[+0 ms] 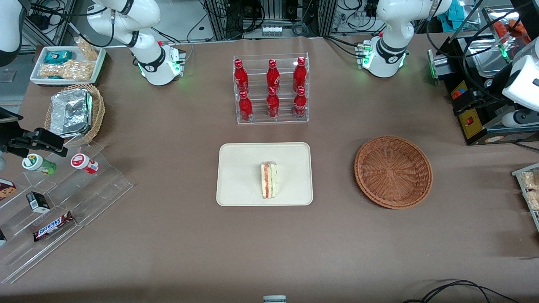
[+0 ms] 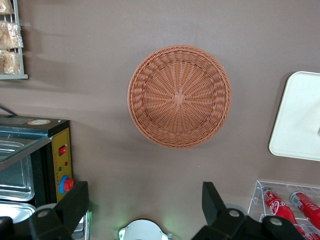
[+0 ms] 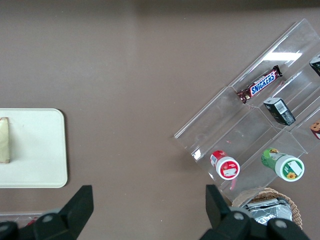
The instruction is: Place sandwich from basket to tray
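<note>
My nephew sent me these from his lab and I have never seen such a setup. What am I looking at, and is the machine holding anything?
Two white robot arms stand at a brown table. One picture looks at them from the front; the other two come from cameras on their wrists. The working arm's gripper is open, holds nothing and hangs above the table with the empty round wicker basket below it. The sandwich already lies on the cream tray in the middle. A clear rack of red bottles stands farther from the front camera than the tray. Toward the parked arm's end are clear steps with snacks.
</note>
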Action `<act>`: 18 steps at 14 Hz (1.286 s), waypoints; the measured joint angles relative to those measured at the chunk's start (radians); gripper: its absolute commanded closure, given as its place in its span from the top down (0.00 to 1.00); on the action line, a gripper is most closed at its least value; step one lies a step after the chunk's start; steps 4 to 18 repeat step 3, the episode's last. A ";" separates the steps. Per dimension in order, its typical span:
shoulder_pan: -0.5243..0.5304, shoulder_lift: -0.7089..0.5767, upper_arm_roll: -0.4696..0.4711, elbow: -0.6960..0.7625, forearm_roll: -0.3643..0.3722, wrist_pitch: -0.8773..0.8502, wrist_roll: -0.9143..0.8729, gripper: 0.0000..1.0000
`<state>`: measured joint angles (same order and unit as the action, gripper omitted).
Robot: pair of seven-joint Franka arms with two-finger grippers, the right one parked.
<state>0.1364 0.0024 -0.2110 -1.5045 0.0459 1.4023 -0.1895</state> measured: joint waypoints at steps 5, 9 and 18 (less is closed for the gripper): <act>0.000 0.000 0.000 0.010 0.000 0.008 0.000 1.00; 0.000 0.000 0.000 0.010 0.000 0.008 0.000 1.00; 0.000 0.000 0.000 0.010 0.000 0.008 0.000 1.00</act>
